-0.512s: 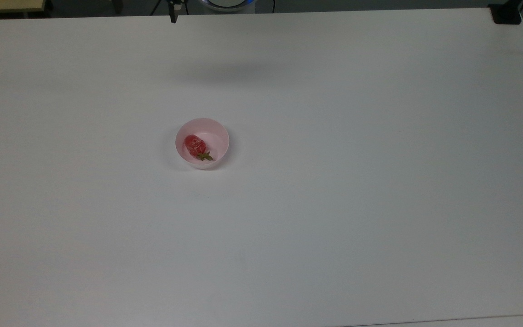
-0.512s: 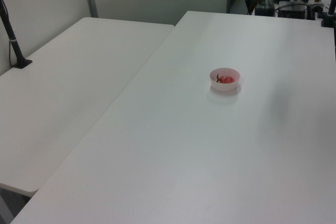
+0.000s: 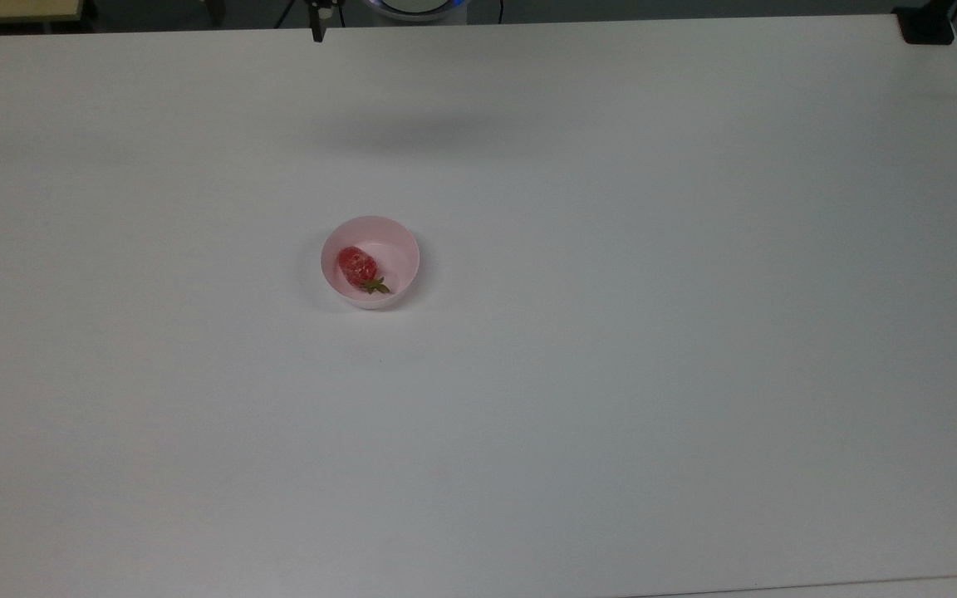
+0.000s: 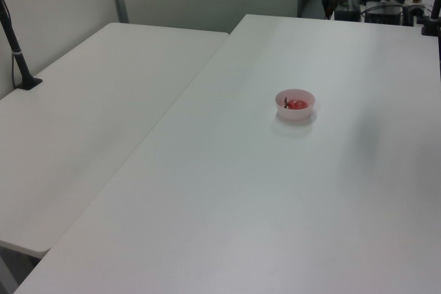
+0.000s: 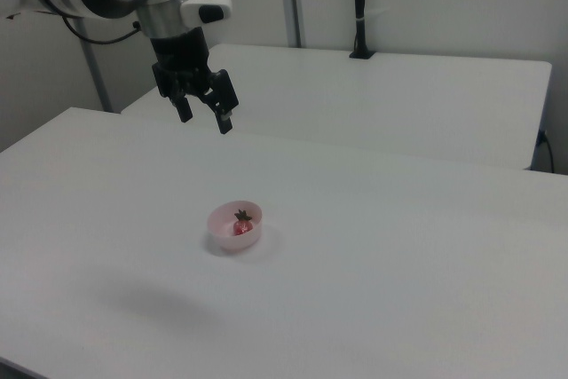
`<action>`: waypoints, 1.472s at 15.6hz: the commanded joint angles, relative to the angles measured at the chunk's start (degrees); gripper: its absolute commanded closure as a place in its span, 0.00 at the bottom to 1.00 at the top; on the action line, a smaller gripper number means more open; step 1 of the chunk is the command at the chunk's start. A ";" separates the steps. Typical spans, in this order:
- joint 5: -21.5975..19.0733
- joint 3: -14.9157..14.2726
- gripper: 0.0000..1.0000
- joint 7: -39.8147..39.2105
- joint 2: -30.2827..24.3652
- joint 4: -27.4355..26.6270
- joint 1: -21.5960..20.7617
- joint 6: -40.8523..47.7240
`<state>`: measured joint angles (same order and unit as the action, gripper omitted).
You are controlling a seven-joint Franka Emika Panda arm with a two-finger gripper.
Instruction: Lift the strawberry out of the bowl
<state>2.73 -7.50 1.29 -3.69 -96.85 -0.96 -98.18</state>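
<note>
A small pale pink bowl (image 3: 370,262) (image 4: 295,104) (image 5: 234,226) stands on the white table. Inside it lies a red strawberry (image 3: 357,266) (image 4: 297,105) (image 5: 241,226) with its green stem end toward the top view's lower right. In the right view my gripper (image 5: 204,117) hangs high above the table, up and to the left of the bowl, with its black fingers (image 5: 225,120) spread open and nothing between them. One black fingertip (image 3: 317,31) pokes in at the top edge of the top view, and the fingertip (image 4: 329,6) appears again at the left view's top right.
The white table (image 3: 611,332) spreads wide around the bowl. A second white table (image 4: 89,122) adjoins it at the left view's left, carrying a black clamp post (image 4: 17,53). A black mount (image 3: 927,29) sits at the top view's far right corner.
</note>
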 commanded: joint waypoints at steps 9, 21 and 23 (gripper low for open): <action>0.52 0.20 0.00 -15.01 3.51 -1.41 0.26 -1.05; 0.61 2.22 0.12 0.28 19.23 -4.22 -1.41 -17.12; 0.52 2.75 0.19 3.35 21.87 -4.23 -1.77 -19.24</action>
<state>2.77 -5.20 0.62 16.05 -100.90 -1.76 -114.85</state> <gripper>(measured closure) 0.123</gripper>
